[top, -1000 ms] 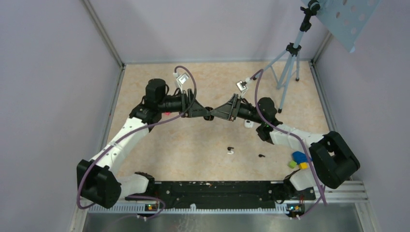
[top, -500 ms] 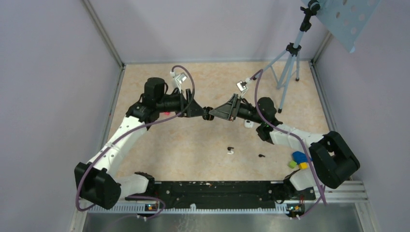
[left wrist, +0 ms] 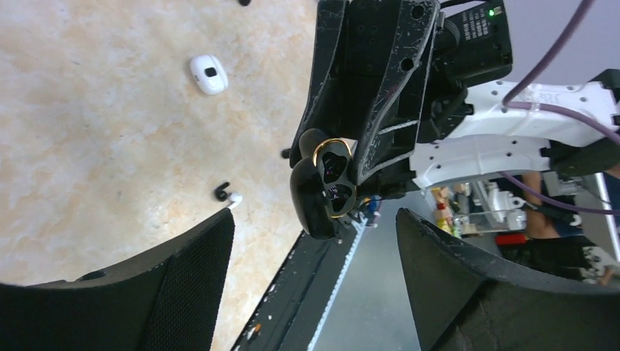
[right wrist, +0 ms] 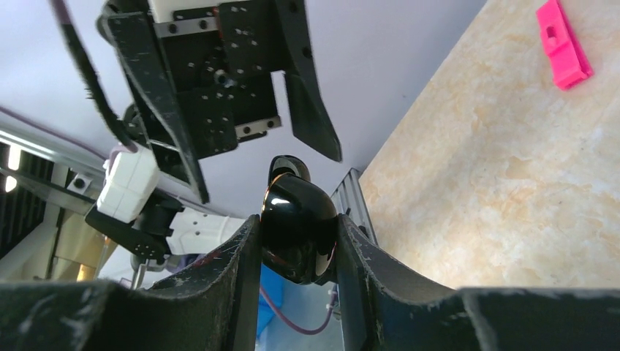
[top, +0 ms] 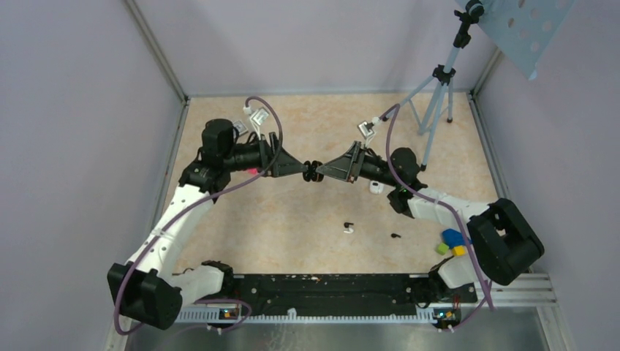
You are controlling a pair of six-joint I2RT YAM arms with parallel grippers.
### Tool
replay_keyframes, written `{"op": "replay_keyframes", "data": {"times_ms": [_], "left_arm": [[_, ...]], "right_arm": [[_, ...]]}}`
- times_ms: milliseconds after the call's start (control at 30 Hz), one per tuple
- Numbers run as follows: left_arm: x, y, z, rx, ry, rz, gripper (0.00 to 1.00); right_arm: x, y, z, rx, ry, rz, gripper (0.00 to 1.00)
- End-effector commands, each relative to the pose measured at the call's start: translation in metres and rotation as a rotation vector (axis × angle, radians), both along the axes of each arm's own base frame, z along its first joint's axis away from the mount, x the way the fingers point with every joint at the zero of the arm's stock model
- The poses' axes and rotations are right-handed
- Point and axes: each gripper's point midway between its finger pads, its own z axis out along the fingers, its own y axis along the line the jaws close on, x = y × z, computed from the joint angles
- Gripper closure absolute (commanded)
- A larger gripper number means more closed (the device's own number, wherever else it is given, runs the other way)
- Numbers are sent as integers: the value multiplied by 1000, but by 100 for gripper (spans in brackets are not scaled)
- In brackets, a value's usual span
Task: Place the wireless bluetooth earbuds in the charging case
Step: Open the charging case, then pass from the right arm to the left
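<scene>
Above the middle of the counter [top: 292, 219], our right hand [top: 323, 173] is closed on the black case [left wrist: 322, 183]. One finger presses each flank, holding the case off the surface with its lid swung open (a gold rim rings the opening). We cannot tell whether its wells hold anything. Our left hand [top: 301, 169] faces it from just beside, its fingers spread wide with nothing between them.

Three earbuds lie on the counter, nearer our bases. A black earbud [top: 346, 224] and a white earbud [top: 349, 229] sit just beside each other, and a second black earbud [top: 395, 235] lies a little to their right. A closed white case [top: 376, 187] rests under our right forearm. A pink clip [right wrist: 561, 44] lies under the left arm, and coloured blocks [top: 452, 241] sit by the right base.
</scene>
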Motion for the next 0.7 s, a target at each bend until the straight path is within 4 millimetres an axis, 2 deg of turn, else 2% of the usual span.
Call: {"op": "replay_keyframes", "data": {"times_ms": [0,267,367,533,667], "left_arm": [[-7,-4,2,-92,19,-59,13],[-23,-1,19,-160,-93,-108,7],[-27,0,15,-142,-59,-128,6],[-31,-2,19,-211,-39,-138,6],[-28,-4,13,-271,10,-130,9]], "right_arm": [[-6,-3,23,83,-79,28,100],[-9,-4,25,123,-88,63,100],[-11,-4,28,149,-92,92,100],[-14,-4,28,193,-76,124,100],[-13,-3,29,182,-85,123,100]]}}
